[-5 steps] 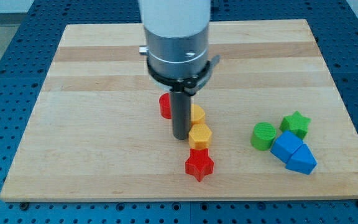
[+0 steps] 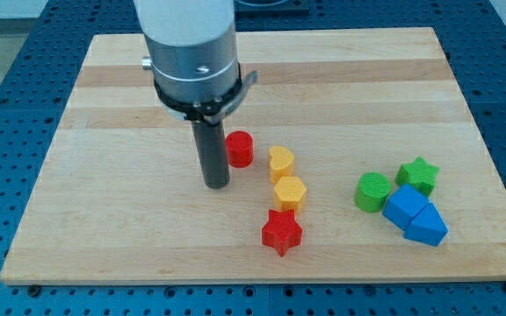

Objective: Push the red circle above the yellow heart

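The red circle (image 2: 239, 148) stands on the wooden board (image 2: 104, 105), just left of and slightly above the yellow heart (image 2: 280, 162). My tip (image 2: 216, 185) is down on the board, just left of and below the red circle, close to it. The rod partly covers the circle's left edge; I cannot tell if they touch.
A yellow hexagon (image 2: 288, 191) sits right below the heart, and a red star (image 2: 281, 233) below that. At the view's right are a green circle (image 2: 373, 191), a green star (image 2: 418, 175), a blue cube (image 2: 406, 205) and a blue triangle (image 2: 427, 229).
My tip has moved left, from in front of the heart to the left of the red circle. The red circle and the heart now show fully; the yellow hexagon has moved slightly right.
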You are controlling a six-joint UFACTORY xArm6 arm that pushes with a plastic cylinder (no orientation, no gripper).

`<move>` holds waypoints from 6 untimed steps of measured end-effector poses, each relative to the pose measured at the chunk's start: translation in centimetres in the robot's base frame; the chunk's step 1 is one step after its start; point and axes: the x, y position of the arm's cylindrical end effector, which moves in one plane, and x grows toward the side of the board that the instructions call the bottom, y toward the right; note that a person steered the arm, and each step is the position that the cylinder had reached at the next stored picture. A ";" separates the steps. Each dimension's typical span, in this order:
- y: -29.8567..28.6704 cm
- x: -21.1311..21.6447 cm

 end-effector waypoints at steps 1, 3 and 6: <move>-0.7 -2.1; 1.2 -3.5; 3.2 -5.4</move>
